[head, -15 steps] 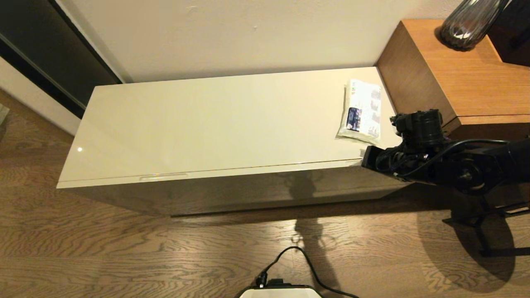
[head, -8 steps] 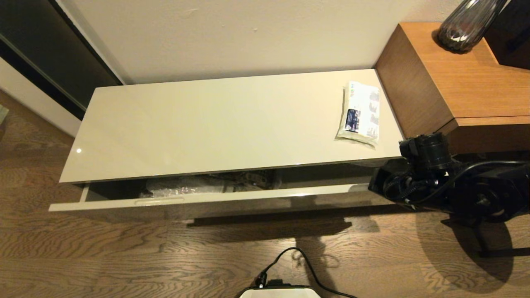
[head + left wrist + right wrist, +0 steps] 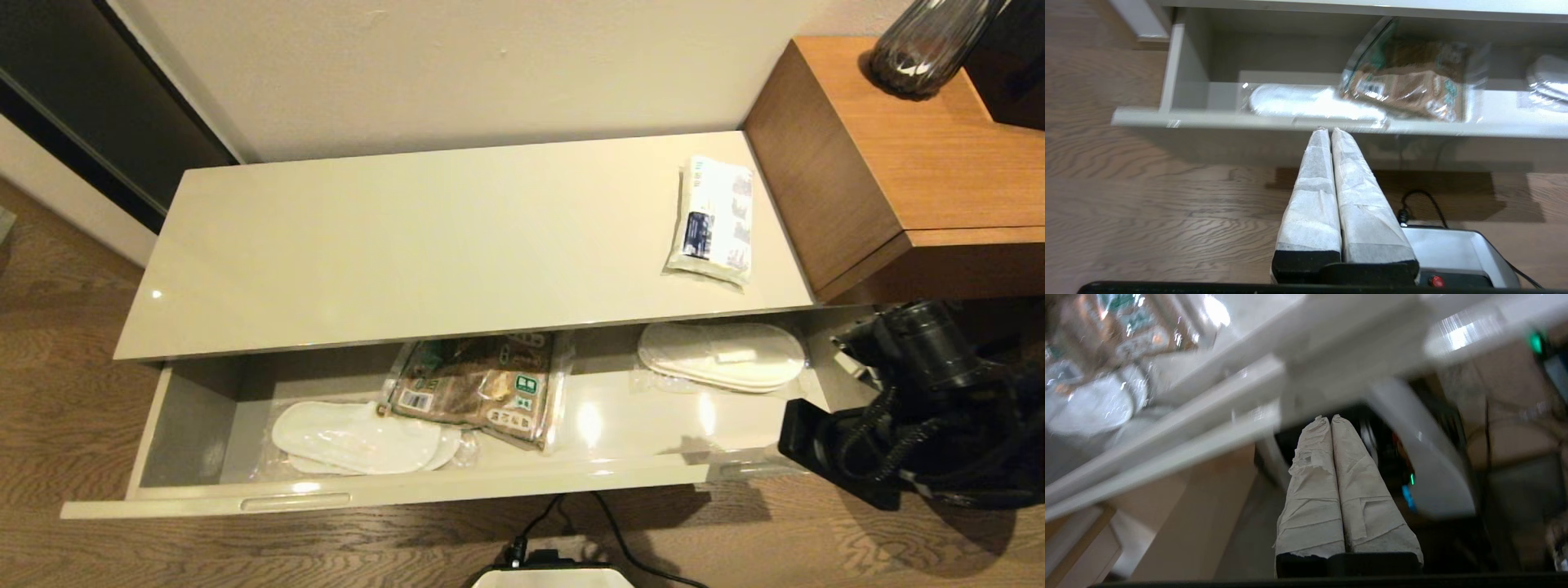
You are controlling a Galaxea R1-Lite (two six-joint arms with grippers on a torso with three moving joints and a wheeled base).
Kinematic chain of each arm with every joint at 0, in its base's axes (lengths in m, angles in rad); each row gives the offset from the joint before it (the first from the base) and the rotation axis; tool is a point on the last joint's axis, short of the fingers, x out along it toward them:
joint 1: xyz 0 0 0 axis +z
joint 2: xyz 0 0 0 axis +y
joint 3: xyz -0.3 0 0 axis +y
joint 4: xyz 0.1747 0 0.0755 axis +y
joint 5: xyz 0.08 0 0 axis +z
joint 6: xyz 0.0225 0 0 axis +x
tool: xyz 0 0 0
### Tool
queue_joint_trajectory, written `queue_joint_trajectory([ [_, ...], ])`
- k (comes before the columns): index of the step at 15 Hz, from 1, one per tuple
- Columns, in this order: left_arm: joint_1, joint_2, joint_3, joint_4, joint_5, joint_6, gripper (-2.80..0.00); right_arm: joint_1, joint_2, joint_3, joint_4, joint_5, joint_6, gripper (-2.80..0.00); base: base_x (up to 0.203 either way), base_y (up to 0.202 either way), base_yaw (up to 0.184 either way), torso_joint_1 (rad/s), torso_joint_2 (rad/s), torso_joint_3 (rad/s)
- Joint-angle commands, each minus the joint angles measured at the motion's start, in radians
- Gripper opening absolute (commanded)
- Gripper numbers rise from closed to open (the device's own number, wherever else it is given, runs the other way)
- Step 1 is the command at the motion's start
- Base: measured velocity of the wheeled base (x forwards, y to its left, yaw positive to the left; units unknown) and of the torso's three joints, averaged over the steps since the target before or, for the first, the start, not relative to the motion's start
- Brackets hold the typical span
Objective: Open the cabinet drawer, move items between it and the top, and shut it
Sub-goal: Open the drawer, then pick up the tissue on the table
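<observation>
The cabinet drawer point(image 3: 490, 487) stands pulled far out below the cream top point(image 3: 408, 245). Inside it lies the clear bag of brown snacks point(image 3: 482, 388) point(image 3: 1412, 79), near the middle. The white tissue pack point(image 3: 712, 219) rests on the top's right end. My right arm point(image 3: 906, 425) is at the drawer's right front corner. In the right wrist view my right gripper point(image 3: 1329, 418) is shut, its tips just under the drawer's front edge, nothing between the fingers. My left gripper point(image 3: 1329, 130) is shut and empty, its tips close to the front panel point(image 3: 1453, 128); it does not show in the head view.
Plastic-wrapped white slippers lie in the drawer at left point(image 3: 359, 437) and right point(image 3: 722, 357). A taller brown desk point(image 3: 922, 163) with a dark vase point(image 3: 922, 41) borders the cabinet's right end. My base point(image 3: 555, 576) and its cable sit on the wooden floor in front.
The drawer went from closed to wide open, sliding toward me while my right arm drew back with it. The snack bag and slippers inside came into view.
</observation>
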State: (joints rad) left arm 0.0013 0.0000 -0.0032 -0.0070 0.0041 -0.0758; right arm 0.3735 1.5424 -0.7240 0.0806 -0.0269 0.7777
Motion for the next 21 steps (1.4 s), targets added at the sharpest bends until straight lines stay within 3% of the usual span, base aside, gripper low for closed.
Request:
queue_joint_trajectory([
  [1, 0.002, 0.0, 0.0, -0.001, 0.001, -0.001, -2.8, 0.025, -0.247, -0.001, 0.173, 0.003, 0.038, -2.8, 0.0, 0.0, 0.0, 0.0, 0.0, 0.0],
  [4, 0.002, 0.0, 0.0, -0.001, 0.001, -0.001, -2.8, 0.035, -0.429, -0.044, 0.49, 0.006, 0.092, -2.8, 0.0, 0.0, 0.0, 0.0, 0.0, 0.0],
  [9, 0.001, 0.0, 0.0, -0.001, 0.001, -0.001, -2.8, 0.039, -0.594, -0.104, 0.832, 0.039, 0.112, -2.8, 0.0, 0.0, 0.0, 0.0, 0.0, 0.0],
  [12, 0.002, 0.0, 0.0, -0.001, 0.001, -0.001, -2.8, 0.037, -0.551, -0.145, 0.81, 0.026, 0.101, -2.8, 0.0, 0.0, 0.0, 0.0, 0.0, 0.0],
  [14, 0.002, 0.0, 0.0, -0.001, 0.001, -0.001, -2.8, 0.012, -0.405, -0.218, 0.765, -0.024, 0.074, -2.8, 0.0, 0.0, 0.0, 0.0, 0.0, 0.0],
  [16, 0.002, 0.0, 0.0, -0.001, 0.001, -0.001, -2.8, -0.036, -0.199, -0.352, 0.691, -0.093, 0.021, -2.8, 0.0, 0.0, 0.0, 0.0, 0.0, 0.0],
  [18, 0.002, 0.0, 0.0, -0.001, 0.001, -0.001, -2.8, -0.085, 0.008, -0.578, 0.632, -0.149, -0.031, -2.8, 0.0, 0.0, 0.0, 0.0, 0.0, 0.0],
  [19, 0.002, 0.0, 0.0, -0.001, 0.001, -0.001, -2.8, -0.102, 0.099, -0.699, 0.622, -0.195, -0.05, -1.14, 0.0, 0.0, 0.0, 0.0, 0.0, 0.0],
  [20, 0.001, 0.0, 0.0, -0.001, 0.001, -0.001, -2.8, -0.113, 0.178, -0.805, 0.618, -0.251, -0.068, 0.0, 0.0, 0.0, 0.0, 0.0, 0.0, 0.0],
  [21, 0.002, 0.0, 0.0, -0.001, 0.001, -0.001, -2.8, -0.117, 0.246, -0.898, 0.616, -0.305, -0.085, 0.0, 0.0, 0.0, 0.0, 0.0, 0.0, 0.0],
])
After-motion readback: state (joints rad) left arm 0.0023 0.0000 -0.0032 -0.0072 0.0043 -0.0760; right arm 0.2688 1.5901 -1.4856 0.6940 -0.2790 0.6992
